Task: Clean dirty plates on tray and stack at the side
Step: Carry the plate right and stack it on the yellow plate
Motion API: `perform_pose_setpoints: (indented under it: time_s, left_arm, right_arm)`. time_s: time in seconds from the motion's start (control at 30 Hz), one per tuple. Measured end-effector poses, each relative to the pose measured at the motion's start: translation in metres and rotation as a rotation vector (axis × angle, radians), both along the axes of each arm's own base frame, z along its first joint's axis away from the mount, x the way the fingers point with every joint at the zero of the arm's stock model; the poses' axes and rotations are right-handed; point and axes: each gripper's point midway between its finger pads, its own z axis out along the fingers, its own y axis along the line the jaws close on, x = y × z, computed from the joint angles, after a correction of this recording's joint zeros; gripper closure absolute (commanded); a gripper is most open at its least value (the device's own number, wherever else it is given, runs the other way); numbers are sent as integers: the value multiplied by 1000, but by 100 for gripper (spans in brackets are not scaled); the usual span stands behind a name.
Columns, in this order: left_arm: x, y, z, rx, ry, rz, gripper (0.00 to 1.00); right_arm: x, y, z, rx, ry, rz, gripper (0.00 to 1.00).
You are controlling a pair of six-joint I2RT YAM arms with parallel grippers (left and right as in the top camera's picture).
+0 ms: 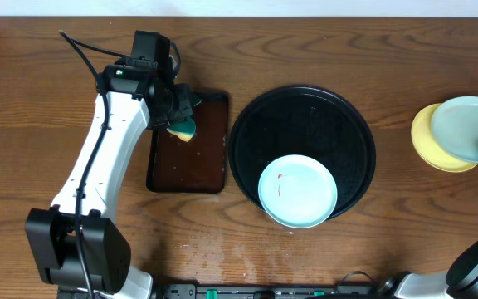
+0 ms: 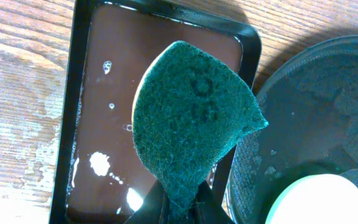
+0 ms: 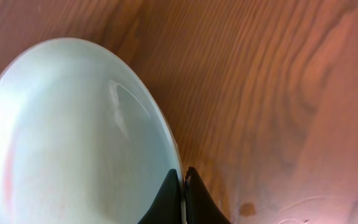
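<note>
Pinched in the left claw (image 2: 180, 205), a green sponge (image 2: 191, 118) hangs over the brown tray (image 1: 199, 166) at nine o'clock, ready for the smeared plate (image 1: 297, 191) at six o'clock on the black tray (image 1: 305, 116), while the right claw (image 3: 183, 182) clamps a mint plate (image 3: 73, 137) by its rim over the yellow plate (image 1: 424, 137) at three, seemingly to stack it.

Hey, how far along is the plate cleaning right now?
Done: the yellow plate sits on the tabletop, off the black tray. In hand: the right gripper pinches the rim of a mint plate over the yellow one; the left gripper holds the sponge over the brown tray. Left: one red-smeared plate lies on the black tray.
</note>
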Motion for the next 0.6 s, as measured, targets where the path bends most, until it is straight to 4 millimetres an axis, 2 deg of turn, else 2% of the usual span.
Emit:
perform_pose_setpoints:
  time_s: [0.17,0.33,0.37,0.4,0.53,0.6]
  left_arm:
    - [0,0,0,0,0,0,92]
    - [0,0,0,0,0,0,92]
    - [0,0,0,0,0,0,92]
    - [0,0,0,0,0,0,92]
    - [0,0,0,0,0,0,92]
    - [0,0,0,0,0,0,92]
  right_arm:
    - [4,15,-15,34,-33,47,99]
    - [10,25,-19,44,-41,80,98]
    - [11,27,-19,45,-46,86,95]
    - [13,27,-18,46,-51,88,86]
    - [13,27,-18,50,-55,82,62]
    - [13,28,-19,50,-53,86,56]
